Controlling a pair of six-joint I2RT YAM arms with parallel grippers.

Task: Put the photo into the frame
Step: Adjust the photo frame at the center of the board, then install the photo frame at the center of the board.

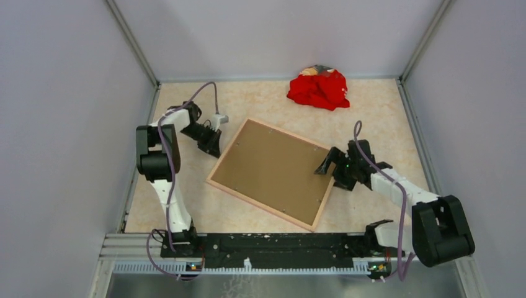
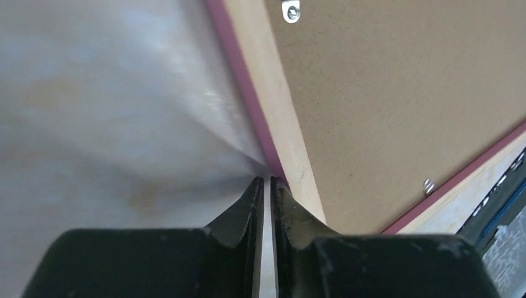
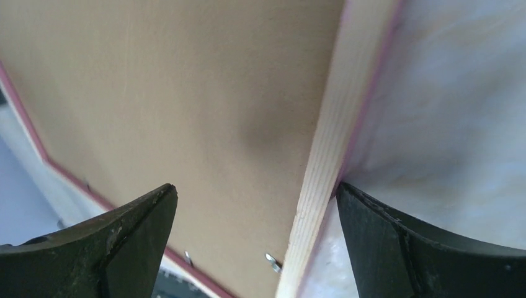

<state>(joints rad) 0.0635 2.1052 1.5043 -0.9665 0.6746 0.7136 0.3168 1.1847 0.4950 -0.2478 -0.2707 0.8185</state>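
Right gripper: jaws at their widest, straddling the right-hand edge of the frame, with one finger over the brown backing board and the other outside it, over the table. Frame: lies mid-table, tan wooden back upward, pink showing along its outer edge, board seated within. Left gripper: fingers drawn to a narrow slit, tips at the frame's left edge; whether they nip it cannot be told. Red cloth heap: far side, well apart from the frame.

Pale marbled table, frame lying back-up at its centre, red cloth heap near far edge
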